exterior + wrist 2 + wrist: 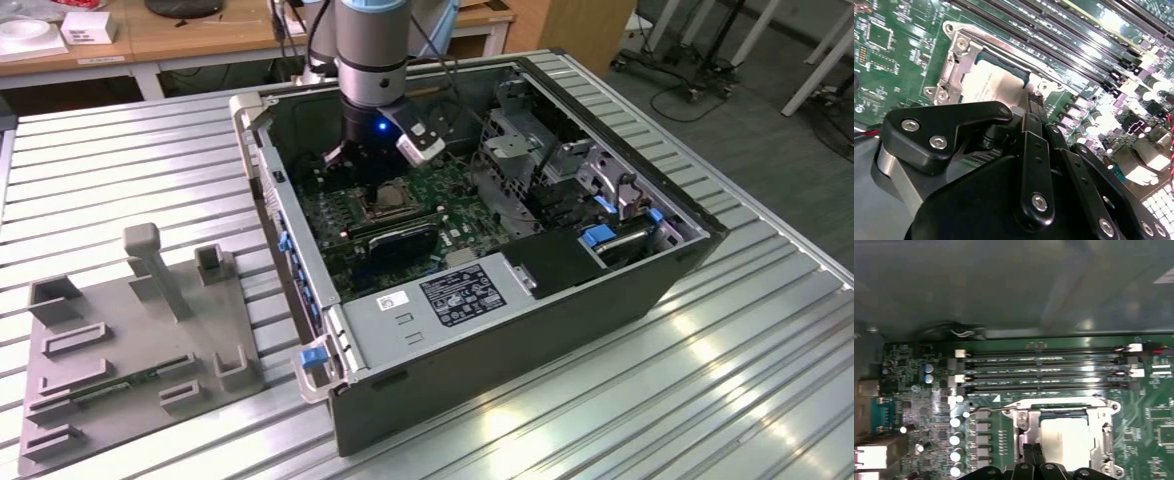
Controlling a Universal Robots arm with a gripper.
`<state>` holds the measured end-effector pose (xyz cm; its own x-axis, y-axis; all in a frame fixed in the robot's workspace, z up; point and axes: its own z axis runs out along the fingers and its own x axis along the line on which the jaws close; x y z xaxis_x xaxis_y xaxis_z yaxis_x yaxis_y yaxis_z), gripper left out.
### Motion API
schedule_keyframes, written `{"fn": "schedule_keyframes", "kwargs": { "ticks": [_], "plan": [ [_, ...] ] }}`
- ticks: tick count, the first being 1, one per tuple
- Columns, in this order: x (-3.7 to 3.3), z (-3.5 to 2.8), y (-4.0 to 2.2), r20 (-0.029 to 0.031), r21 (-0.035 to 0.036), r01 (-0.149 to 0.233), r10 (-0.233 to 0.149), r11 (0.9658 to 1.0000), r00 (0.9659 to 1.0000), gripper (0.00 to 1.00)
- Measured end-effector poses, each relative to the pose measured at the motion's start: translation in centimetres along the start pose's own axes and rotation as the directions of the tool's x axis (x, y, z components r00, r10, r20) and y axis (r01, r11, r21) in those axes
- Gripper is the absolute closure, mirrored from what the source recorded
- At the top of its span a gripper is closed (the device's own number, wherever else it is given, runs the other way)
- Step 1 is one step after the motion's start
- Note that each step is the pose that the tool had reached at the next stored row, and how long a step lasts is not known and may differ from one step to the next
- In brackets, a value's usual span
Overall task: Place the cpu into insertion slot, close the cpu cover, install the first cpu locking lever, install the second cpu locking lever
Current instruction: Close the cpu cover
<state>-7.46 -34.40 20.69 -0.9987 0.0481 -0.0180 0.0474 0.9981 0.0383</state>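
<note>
Black claw (1035, 100) pinched narrow, nothing held, tips at edge of thin silver frame cover (961, 55) lying flat around dull silver-tan square cpu (989, 87) on green circuit board (894, 75).

Looking across a ribbed aluminium table (120, 170) in the exterior view, streaked with bright glare (694, 340) toward the exterior view's right. Behind it, wooden desks (200, 40) carrying a white box (87, 27). Past the table's far corner, grey floor (747, 120) with wheeled stand bases (657, 66) and slanted white legs (823, 60).
</note>
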Motion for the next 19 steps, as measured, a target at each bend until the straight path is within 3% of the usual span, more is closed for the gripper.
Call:
{"fn": "schedule_keyframes", "kwargs": {
  "ticks": [19],
  "plan": [
    [0.14,0.29,0.07,0.0001,0.0002,0.0,0.0,1.0,1.0,0.89]
  ]
}}
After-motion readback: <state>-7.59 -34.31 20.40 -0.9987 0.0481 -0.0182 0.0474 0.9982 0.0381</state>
